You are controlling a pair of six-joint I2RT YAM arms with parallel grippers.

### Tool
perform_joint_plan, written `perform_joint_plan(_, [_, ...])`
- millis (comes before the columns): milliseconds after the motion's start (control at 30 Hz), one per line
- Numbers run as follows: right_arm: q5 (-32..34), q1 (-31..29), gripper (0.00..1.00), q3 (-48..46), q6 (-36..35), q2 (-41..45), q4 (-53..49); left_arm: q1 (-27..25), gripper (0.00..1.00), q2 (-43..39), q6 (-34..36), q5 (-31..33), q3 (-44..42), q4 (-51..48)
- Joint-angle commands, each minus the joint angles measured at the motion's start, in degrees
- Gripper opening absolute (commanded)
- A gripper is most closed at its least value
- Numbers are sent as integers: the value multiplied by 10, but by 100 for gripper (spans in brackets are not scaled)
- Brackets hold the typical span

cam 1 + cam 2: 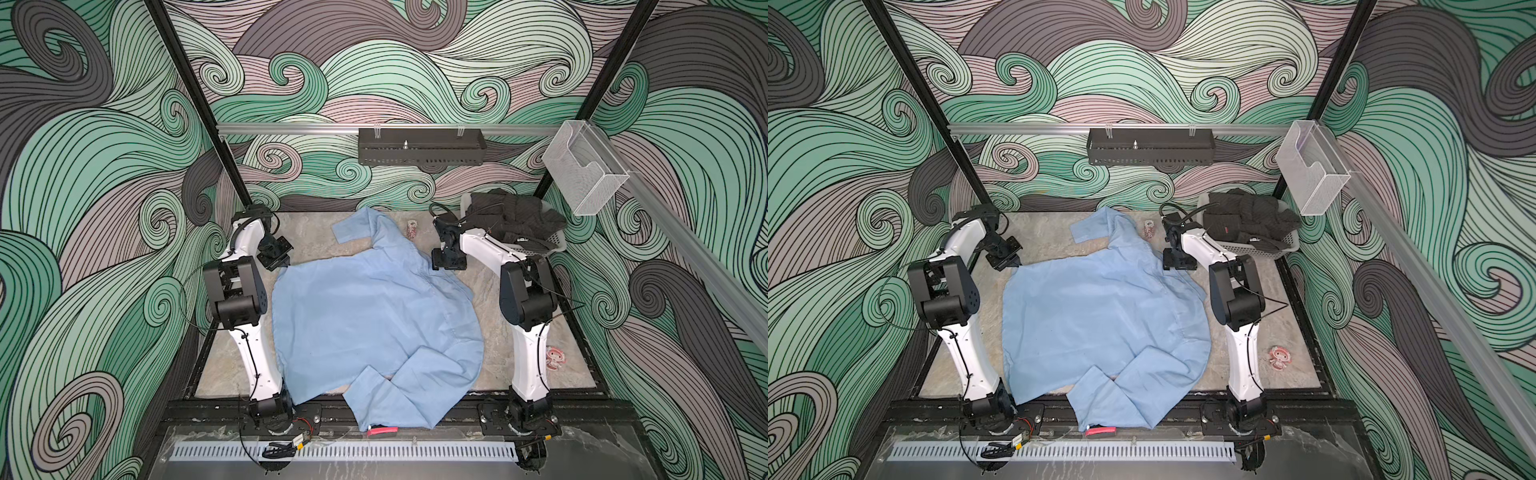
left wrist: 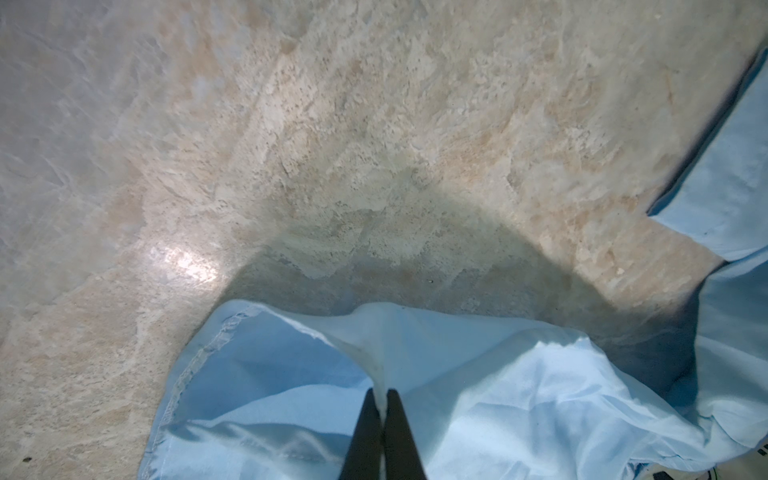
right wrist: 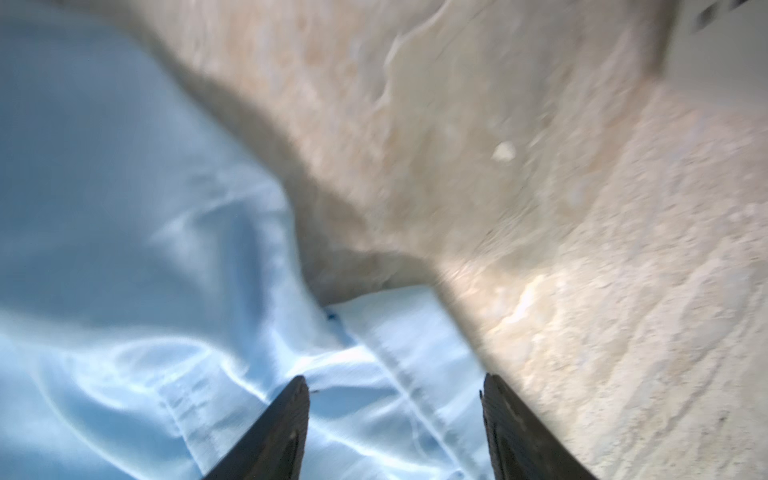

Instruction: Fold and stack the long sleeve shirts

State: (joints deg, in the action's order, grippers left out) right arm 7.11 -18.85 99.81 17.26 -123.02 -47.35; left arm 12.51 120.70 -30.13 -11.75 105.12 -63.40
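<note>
The shirt lies opened out and fairly flat across the middle of the table. One sleeve trails toward 12 o'clock. The other sleeve is doubled across the 6 o'clock hem and hangs over the table's near edge.

The left gripper is pressed together and pinches a raised ridge of cloth at the shirt's 10 o'clock corner. This is probably to pin or draw that corner straight. The right gripper is at the 2 o'clock edge, its jaws spread over a stitched hem with nothing between them. That view is blurred, so contact with the cloth cannot be told. The shirt looks to be at the spreading stage, with no fold made yet.

A grey basket at the table's 1 o'clock corner holds a dark garment heaped above its rim, likely next in line. The black tray on the rail at 12 o'clock shows only a small metal stud. No contents can be seen in the clear box at 2 o'clock.
</note>
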Motion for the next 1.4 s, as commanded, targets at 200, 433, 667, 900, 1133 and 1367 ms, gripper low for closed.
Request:
perform_joint_plan(200, [1,-2,68,78,-18,-69,-38,1,0,-5,-3,7,11,-12])
perform_joint_plan(433, [-12,-2,68,88,-22,-102,-51,3,0,-4,-2,10,13,-13])
perform_joint_plan(667, [39,5,54,85,-15,-115,-58,4,0,2,-1,10,23,-16])
perform_joint_plan(900, [114,57,3,40,35,-92,-70,21,0,30,-3,30,75,-29])
perform_joint_plan(1133, [91,74,2,39,35,-73,-66,3,0,118,0,3,170,-42])
perform_joint_plan(1367, [45,69,23,52,37,-65,-39,-17,6,198,-2,-11,275,-81])
